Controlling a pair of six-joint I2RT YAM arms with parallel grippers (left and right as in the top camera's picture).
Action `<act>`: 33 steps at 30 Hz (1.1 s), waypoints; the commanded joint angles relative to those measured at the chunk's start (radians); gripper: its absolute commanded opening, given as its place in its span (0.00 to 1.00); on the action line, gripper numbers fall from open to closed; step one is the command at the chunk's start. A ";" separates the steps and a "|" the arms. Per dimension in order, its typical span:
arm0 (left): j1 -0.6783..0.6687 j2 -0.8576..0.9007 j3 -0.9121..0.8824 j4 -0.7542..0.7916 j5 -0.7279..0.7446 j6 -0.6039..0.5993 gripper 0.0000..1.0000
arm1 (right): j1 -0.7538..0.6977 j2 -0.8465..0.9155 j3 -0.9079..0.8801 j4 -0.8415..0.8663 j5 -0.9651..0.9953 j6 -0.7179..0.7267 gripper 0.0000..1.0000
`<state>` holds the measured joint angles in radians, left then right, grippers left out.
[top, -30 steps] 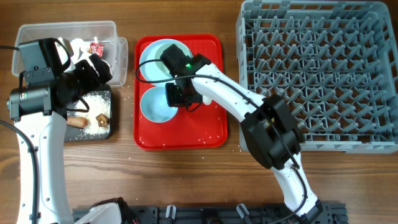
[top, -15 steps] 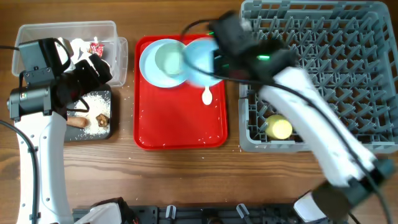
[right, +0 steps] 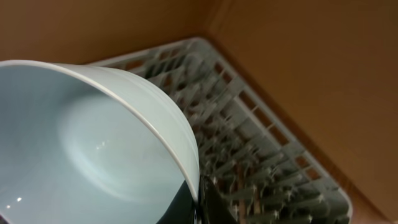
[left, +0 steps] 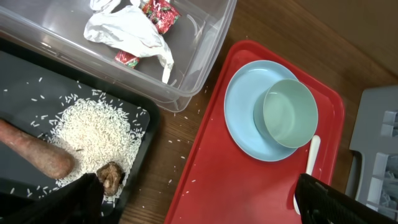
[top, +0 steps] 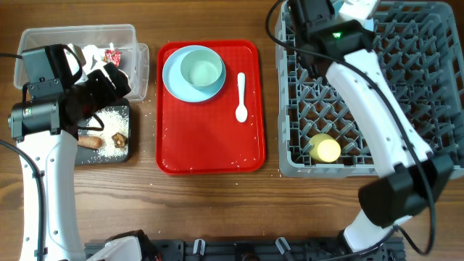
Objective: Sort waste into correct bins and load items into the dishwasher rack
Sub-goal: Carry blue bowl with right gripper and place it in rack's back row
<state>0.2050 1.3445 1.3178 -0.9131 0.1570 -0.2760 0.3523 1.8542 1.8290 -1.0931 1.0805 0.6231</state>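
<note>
My right gripper (top: pixel 346 13) is shut on the rim of the pale blue bowl (right: pixel 93 149) and holds it tilted above the far left part of the grey dishwasher rack (top: pixel 284 109). The yellow cup (top: pixel 325 148) lies in the rack's near left corner. The pale green bowl (top: pixel 201 70) sits on the pale blue plate (top: pixel 174 80) on the red tray (top: pixel 210 138), beside the white spoon (top: pixel 241 96). My left gripper (top: pixel 109 81) is open and empty above the edge between the clear tub (top: pixel 43 43) and the black tray (top: pixel 123 158).
The clear tub holds white tissue (left: pixel 127 31) and the red wrapper (left: pixel 158 12). The black tray holds rice (left: pixel 99 134), the brown sausage stick (left: pixel 34 152) and a brown lump (left: pixel 111 176). Loose rice grains lie on the red tray and on the wood.
My right gripper lifted the pale blue bowl off the red tray and carried it right and away to above the rack. The left arm has not moved.
</note>
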 commanded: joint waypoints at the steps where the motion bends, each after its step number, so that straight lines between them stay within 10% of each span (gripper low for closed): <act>1: 0.003 -0.003 0.018 0.002 -0.002 -0.001 1.00 | -0.001 0.100 -0.006 0.179 0.221 -0.231 0.04; 11: 0.003 -0.003 0.018 0.002 -0.002 -0.002 1.00 | -0.047 0.332 -0.006 0.877 0.222 -0.970 0.04; 33: 0.003 -0.003 0.018 0.002 -0.002 -0.001 1.00 | -0.095 0.383 -0.042 0.825 0.145 -0.986 0.04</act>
<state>0.2050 1.3445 1.3178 -0.9131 0.1539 -0.2760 0.2588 2.2219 1.8122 -0.2653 1.2304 -0.3649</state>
